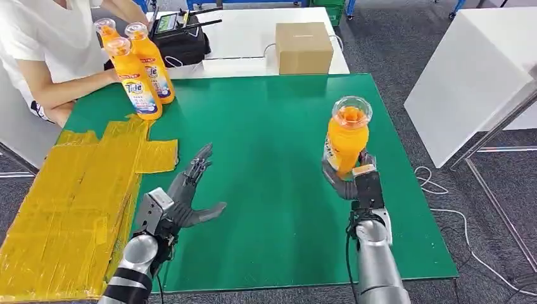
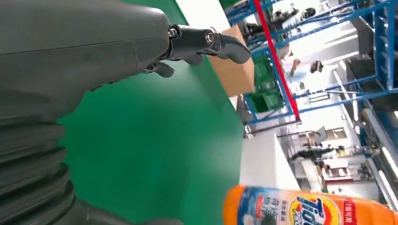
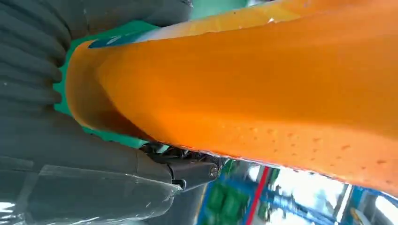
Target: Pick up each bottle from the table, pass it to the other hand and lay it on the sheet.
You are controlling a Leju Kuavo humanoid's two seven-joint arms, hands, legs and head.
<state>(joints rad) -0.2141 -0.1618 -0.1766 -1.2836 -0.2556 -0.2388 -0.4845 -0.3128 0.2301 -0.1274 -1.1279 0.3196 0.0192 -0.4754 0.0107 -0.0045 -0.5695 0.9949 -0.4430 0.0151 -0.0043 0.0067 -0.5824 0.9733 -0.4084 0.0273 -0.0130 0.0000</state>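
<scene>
At the left edge of the green table (image 1: 266, 190) lies a yellow taped sheet (image 1: 69, 209), flat and bare, its upper corner running up to the foot of three upright orange detergent bottles (image 1: 142, 73) that stand clustered at the far left corner. A person's forearm (image 1: 76, 88) rests on the table just beside those bottles. Behind them, on a white table, sits a black case (image 1: 183, 41), and further right a brown cardboard box (image 1: 304, 47). The left hand (image 1: 190, 193) hovers over the green surface just right of the sheet, empty, its fingers spread wide and pointing away from the robot, thumb out to the side. Across the table, well apart from it, the right hand (image 1: 351, 177) grips the lower body of an orange bottle (image 1: 347, 136), holding it upright with the clear cap on top; the right wrist view shows the fingers wrapped round the orange body. In the left wrist view the same bottle's labelled side appears beyond the open fingers. A white panel (image 1: 472, 76) stands on the grey floor to the right of the table.
</scene>
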